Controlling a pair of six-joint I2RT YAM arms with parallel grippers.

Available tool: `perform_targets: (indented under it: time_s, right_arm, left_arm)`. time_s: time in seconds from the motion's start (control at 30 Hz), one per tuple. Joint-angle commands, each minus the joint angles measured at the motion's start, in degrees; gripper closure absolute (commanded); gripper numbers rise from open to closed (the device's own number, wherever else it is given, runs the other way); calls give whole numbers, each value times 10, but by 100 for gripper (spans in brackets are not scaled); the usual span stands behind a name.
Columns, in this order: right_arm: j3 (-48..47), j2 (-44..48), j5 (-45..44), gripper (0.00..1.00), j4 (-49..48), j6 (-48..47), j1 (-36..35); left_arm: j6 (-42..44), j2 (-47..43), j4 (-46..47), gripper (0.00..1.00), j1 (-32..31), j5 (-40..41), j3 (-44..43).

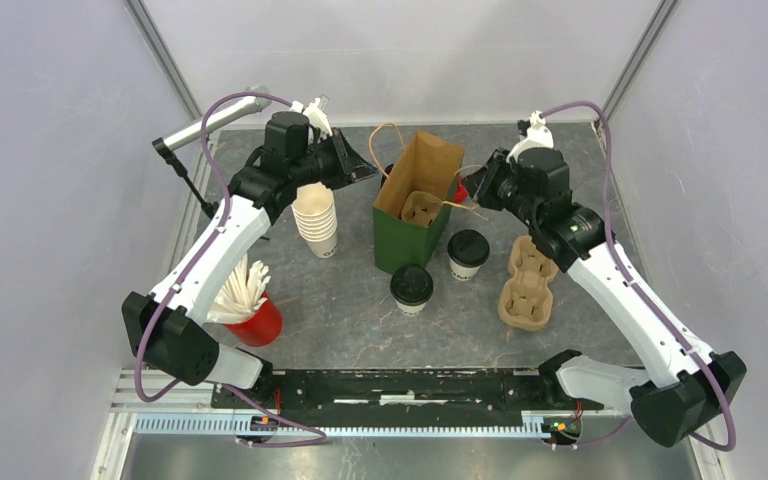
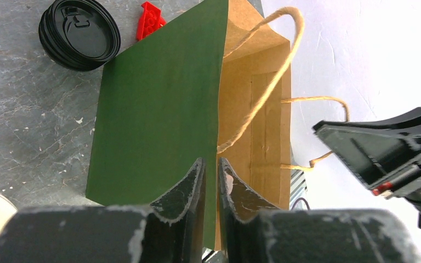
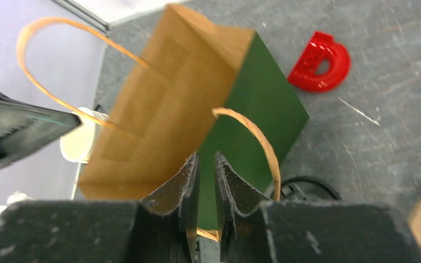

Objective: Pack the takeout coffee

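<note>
Pale lavender walls close in the grey marbled bench [image 1: 360,315] on the left, right and far sides. A black rail with both arm bases runs along its near edge. Just beyond the rail lies a bare strip of bench.

At the near left stands a red cup [image 1: 260,325] full of white sticks [image 1: 243,288], close against the left arm's forearm. Toward the middle, the near lidded cup [image 1: 412,289] stands upright on the bench in front of the bag. The far lidded cup [image 1: 468,253] stands a little behind it and to its right. The two are apart, each with its black lid on, and neither is in the bag. To their right a cardboard carrier [image 1: 525,290] lies flat, its far end under the right arm.

Further back on the left, a stack of lidless cups [image 1: 317,222] stands beside the left arm. The green paper bag [image 1: 400,238] stands in the middle with its mouth open and a second cardboard carrier [image 1: 422,208] inside, round wells showing. Its twine handles loop outward.

The left end effector [image 2: 211,164] is nearly closed, beside the bag's left handle, short of the rim. The right end effector [image 3: 203,159] is equally narrow and is beside the right handle, off the rim. A stack of black lids [image 2: 79,34] and a red block [image 3: 320,61] lie on the bench beyond the bag, near the far wall.
</note>
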State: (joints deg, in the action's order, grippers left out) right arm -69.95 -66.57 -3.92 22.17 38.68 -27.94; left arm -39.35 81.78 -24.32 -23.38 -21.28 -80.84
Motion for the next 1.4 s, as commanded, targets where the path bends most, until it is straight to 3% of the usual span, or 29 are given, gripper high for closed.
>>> perform_targets:
  time_s: [0.0,0.47,0.63,0.8,0.97,1.2,1.37]
  right_arm:
    - [61,31,-5,79,-25,-9,7]
    - [221,24,95,77,-218,19,42]
    - [222,12,109,76,-250,18,43]
    - [167,1,113,74,-209,-4,45]
    - [71,-4,101,70,-111,-29,45]
    - [21,6,116,68,-59,-36,46]
    - [0,19,152,64,-89,-37,46]
  left_arm:
    - [21,-5,13,81,-1,0,-1]
    - [26,3,-4,83,0,7,15]
    - [27,0,-20,81,-1,7,8]
    - [35,1,-44,74,0,13,-31]
    - [48,-2,-79,58,-1,26,-64]
    - [76,-10,-181,53,0,39,-114]
    - [61,-60,-233,49,0,44,-98]
